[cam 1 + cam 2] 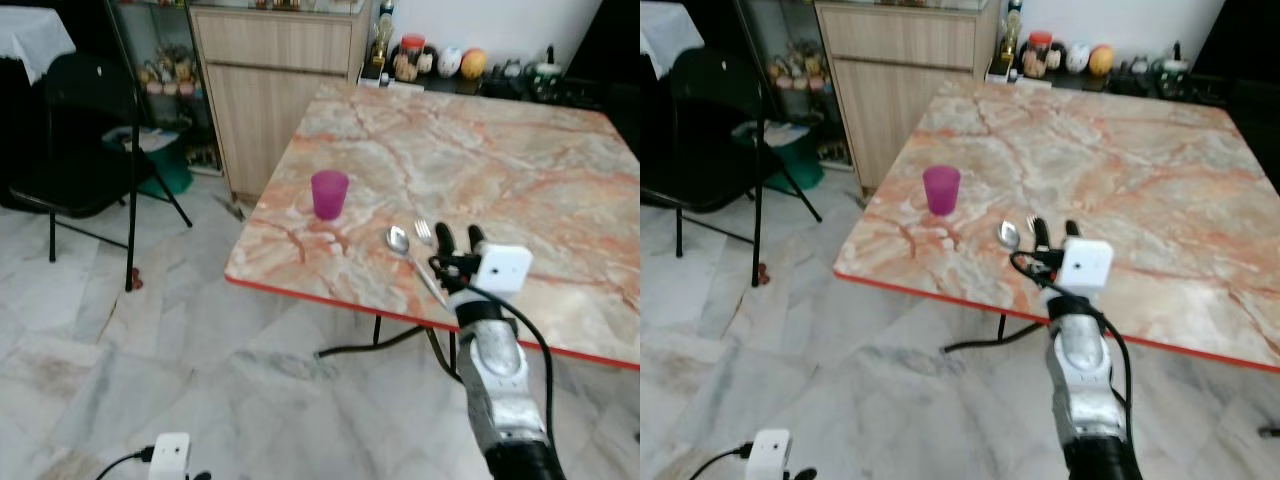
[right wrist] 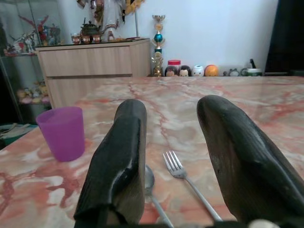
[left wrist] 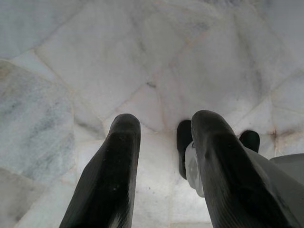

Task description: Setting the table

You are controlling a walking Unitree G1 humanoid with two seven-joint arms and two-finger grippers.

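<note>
Right gripper [image 1: 458, 238] hangs with fingers apart and empty over the table [image 1: 520, 170] edge, just above the fork [image 2: 176, 167] and spoon [image 1: 397, 240], which look thin, hard and slippery, best pinched mid-handle, with the light purple cup [image 1: 329, 193] near but not blocking.
</note>
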